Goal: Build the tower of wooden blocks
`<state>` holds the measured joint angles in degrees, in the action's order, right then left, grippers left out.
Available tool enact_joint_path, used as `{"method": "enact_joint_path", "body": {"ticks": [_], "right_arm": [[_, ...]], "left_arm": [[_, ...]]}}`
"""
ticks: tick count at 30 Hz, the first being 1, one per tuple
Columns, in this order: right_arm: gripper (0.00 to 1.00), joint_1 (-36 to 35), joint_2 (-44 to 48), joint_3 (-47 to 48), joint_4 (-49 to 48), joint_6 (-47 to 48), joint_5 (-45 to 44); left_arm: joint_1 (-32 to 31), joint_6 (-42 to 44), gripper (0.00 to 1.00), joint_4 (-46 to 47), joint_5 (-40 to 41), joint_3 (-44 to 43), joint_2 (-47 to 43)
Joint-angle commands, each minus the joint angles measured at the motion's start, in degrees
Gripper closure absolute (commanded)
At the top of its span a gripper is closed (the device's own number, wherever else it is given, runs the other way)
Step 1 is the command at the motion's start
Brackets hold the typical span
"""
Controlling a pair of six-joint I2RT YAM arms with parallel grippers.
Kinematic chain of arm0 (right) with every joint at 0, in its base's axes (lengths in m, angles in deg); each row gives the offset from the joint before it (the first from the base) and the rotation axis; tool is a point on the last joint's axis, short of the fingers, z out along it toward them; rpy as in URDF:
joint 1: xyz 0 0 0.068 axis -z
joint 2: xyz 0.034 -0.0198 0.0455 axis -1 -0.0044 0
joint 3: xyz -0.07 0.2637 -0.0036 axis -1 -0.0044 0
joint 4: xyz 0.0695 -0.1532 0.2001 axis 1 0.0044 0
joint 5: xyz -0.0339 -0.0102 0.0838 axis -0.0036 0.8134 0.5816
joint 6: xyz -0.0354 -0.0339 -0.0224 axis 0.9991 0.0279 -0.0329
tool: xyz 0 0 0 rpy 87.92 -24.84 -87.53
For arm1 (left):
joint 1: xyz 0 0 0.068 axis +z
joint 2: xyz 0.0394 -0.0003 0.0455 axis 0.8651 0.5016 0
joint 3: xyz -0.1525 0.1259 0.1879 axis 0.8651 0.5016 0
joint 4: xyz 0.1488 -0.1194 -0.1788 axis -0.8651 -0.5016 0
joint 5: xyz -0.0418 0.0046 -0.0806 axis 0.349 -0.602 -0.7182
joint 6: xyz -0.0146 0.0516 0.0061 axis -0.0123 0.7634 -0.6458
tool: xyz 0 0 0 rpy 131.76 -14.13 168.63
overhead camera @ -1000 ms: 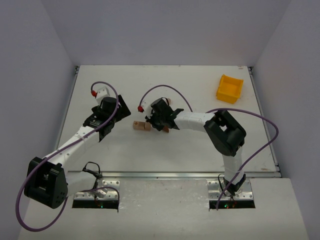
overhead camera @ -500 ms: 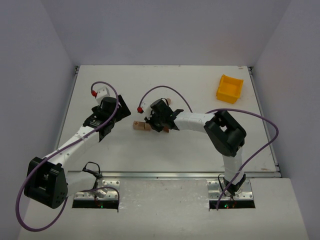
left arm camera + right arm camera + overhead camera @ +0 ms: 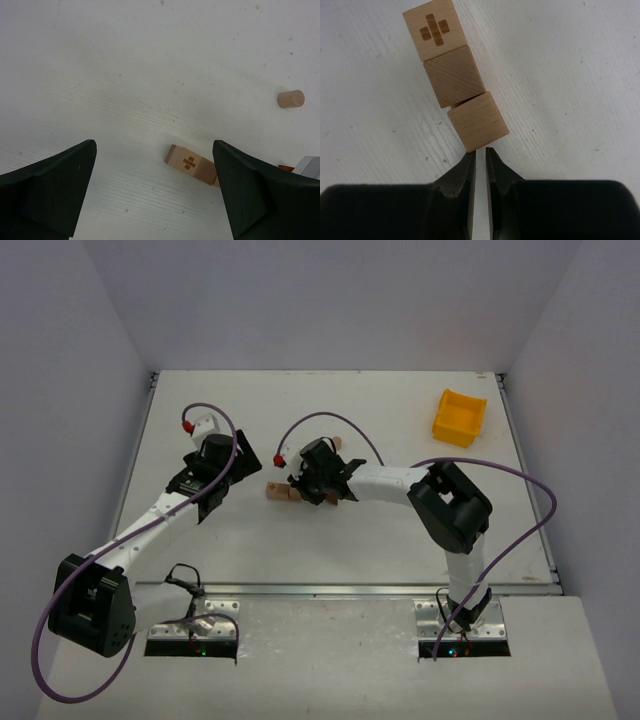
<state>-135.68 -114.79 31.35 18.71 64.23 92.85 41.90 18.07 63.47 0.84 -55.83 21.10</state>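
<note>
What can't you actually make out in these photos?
Top view: the right gripper overlaps the row of cubes, which are too small to count.
Left wrist view: the left gripper's finger hides the row's right end and most of a reddish thing.
Right wrist view: whether the fingertips touch the nearest cube.

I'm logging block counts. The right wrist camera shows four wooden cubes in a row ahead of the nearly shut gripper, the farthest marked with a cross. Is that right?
Not four: the right wrist view shows three cubes in the row. The rest stands: they lie ahead of the nearly shut right gripper, and the farthest cube bears a cross.
</note>
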Motion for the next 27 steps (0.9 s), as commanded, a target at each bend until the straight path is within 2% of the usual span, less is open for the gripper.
{"method": "enact_joint_path", "body": {"ticks": [1,27], "right_arm": [[0.87,-0.5,2.57,0.73,-2.24,-0.54,0.86],[0.86,-1.35,2.46,1.17,-1.97,0.14,-0.67]], "left_arm": [[0.51,-0.03,0.0,1.94,-0.32,-1.24,-1.61],[0.51,-0.03,0.0,2.03,-0.61,-1.03,-2.14]]}}
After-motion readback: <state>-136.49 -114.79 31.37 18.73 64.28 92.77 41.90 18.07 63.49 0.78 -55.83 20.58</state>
